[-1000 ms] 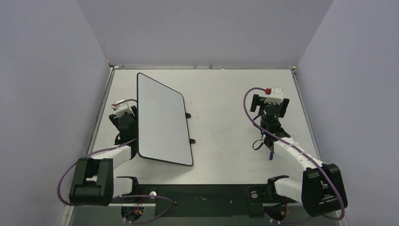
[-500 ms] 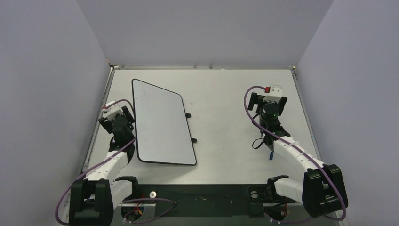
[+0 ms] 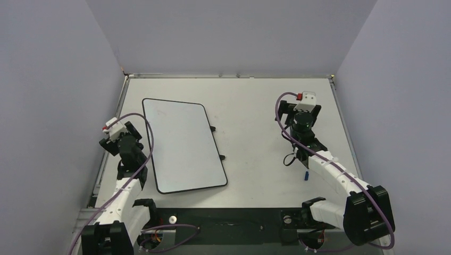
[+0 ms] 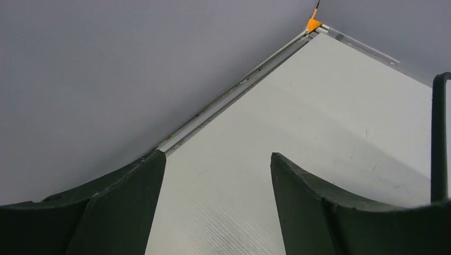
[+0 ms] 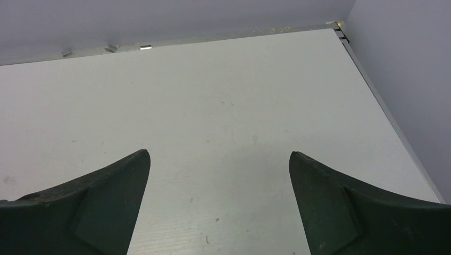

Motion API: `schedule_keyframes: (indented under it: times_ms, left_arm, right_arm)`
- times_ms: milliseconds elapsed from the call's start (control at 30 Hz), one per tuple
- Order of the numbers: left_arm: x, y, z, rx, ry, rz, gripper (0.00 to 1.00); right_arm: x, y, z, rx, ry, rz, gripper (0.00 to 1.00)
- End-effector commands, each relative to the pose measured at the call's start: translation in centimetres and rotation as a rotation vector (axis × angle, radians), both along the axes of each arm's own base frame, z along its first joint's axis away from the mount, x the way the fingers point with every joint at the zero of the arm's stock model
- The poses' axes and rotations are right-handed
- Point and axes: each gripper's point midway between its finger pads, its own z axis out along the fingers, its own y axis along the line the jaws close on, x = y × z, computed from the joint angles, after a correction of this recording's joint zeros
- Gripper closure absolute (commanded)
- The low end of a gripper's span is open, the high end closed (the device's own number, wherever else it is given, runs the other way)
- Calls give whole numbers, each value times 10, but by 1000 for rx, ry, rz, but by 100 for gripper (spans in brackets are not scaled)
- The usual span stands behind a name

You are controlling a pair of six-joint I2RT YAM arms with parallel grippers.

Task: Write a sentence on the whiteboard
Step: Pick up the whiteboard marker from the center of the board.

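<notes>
**Tabletop (image 3: 255, 133), contents from near edge to far edge**

1. Small blue item (image 3: 306, 175): it is lying on the right half of the tabletop, beside the right arm's forearm and toward the near edge. It is too small to identify.
2. Whiteboard (image 3: 183, 144): it is slanting over the left half of the tabletop with its left side raised, face up. Its long sides are running from near to far and are slightly skewed. Its near corner is reaching toward the near edge, and two small black feet are sticking out along its right side. In the left wrist view its thin black rim (image 4: 438, 138) is showing at the right margin.
3. Left claw (image 3: 121, 139): it is sitting just beside the whiteboard's left side, close to the left edge of the tabletop, and is facing the far-left corner. The left wrist view (image 4: 217, 155) is showing its fingers spread apart with bare tabletop between them.
4. Right claw (image 3: 300, 111): it is sitting on the right half, well apart from the whiteboard, and is facing the far edge. The right wrist view (image 5: 218, 154) is showing its fingers spread wide over bare tabletop, with the far-right corner ahead.
</notes>
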Motion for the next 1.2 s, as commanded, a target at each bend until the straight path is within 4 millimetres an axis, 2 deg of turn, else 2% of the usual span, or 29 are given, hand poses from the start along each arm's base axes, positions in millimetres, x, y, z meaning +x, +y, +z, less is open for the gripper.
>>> schedule_keyframes:
  times_ms: [0, 33, 67, 133, 267, 300, 333, 367, 400, 433, 467, 567, 667, 800, 933, 1067, 1167]
  left_arm:
    - [-5, 9, 29, -13, -88, 48, 30]
    - [-8, 9, 38, -20, -123, 50, 30]
    - [-9, 9, 43, -22, -142, 48, 30]
    - [-14, 8, 60, -21, -197, 39, 30]
    - [-24, 4, 97, -61, -321, 33, 29]
    - [-24, 2, 97, -81, -317, 33, 29]
    - [-24, 0, 113, -91, -349, 25, 29]
    - [-21, -6, 112, -113, -325, -2, 29]
    - [-20, -10, 128, -122, -349, -23, 29]
    - [-17, -18, 127, -163, -347, -56, 29]
    - [-17, -23, 138, -187, -376, -76, 29]
    - [-10, -51, 138, -335, -418, -157, 29]
    - [-7, -71, 133, -432, -443, -203, 28]
    - [-3, -98, 139, -432, -438, -325, 25]
    - [-6, -110, 148, -422, -431, -374, 26]
    - [-9, -114, 148, -413, -436, -391, 27]
    - [-11, -115, 146, -402, -442, -394, 27]
  right_arm:
    - [3, 3, 43, 107, -81, -32, 0]
    - [1, -3, 41, 131, -60, -60, 0]
    - [4, -2, 52, 203, -76, -73, 0]
    - [8, -5, 61, 300, -46, -59, 0]
    - [6, -36, 50, 452, 151, -139, 0]
    - [-1, -52, 46, 452, 177, -205, 0]
    - [-7, -61, 44, 447, 178, -245, 0]
    - [-19, -76, 43, 428, 165, -314, 0]
    - [-26, -82, 42, 417, 154, -344, 0]
    - [-41, -93, 39, 401, 144, -411, 0]
    - [-49, -104, 38, 386, 138, -476, 0]
    - [-73, -111, 13, 365, 223, -546, 0]
    - [-89, -116, -24, 337, 331, -606, 0]
    - [-100, -115, -63, 330, 448, -637, 0]
    - [-110, -112, -95, 325, 543, -651, 0]
    - [-119, -112, -117, 304, 610, -670, 8]
    - [-124, -112, -130, 289, 654, -674, 18]
